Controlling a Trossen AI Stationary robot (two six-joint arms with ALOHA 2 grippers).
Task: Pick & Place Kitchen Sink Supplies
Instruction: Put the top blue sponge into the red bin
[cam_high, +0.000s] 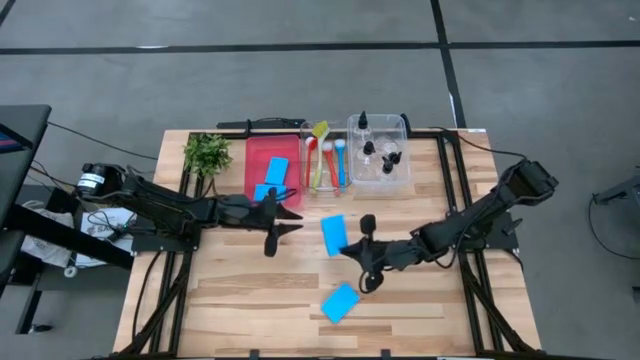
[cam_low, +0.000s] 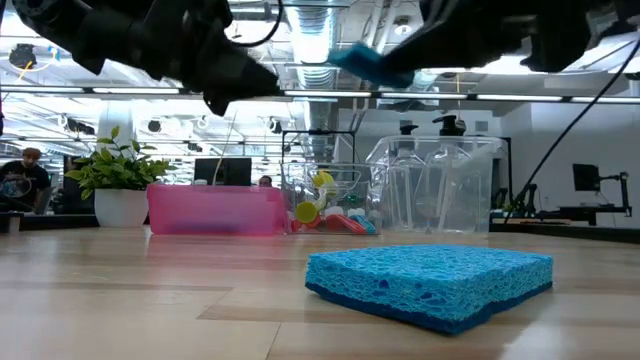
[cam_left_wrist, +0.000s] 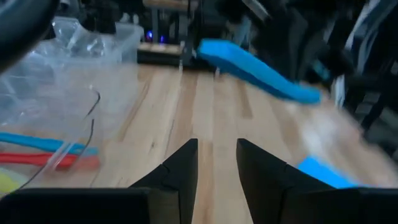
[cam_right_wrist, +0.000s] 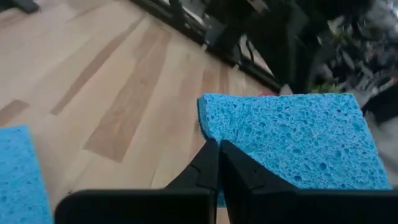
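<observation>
My right gripper is shut on a flat blue sponge, held in the air over the middle of the table; the low view shows that sponge high up. A second blue sponge lies flat on the wood nearer the front edge. My left gripper hovers open in front of the red tray, nothing between its fingers. That tray holds more blue sponges. Brushes lie in a clear tray, and small black-capped bottles stand in another. My right gripper pinches the sponge between its two fingers at one edge, near a corner. The fingers reach in from the table's right side, close to level. The sponge juts out beyond the fingertips, lifted clear of the table and tilted.
A leafy plant sprig stands at the far left corner of the table. The trays line the far edge. Bare wood spreads between the arms and toward the front. Black frame rails run along the table's sides.
</observation>
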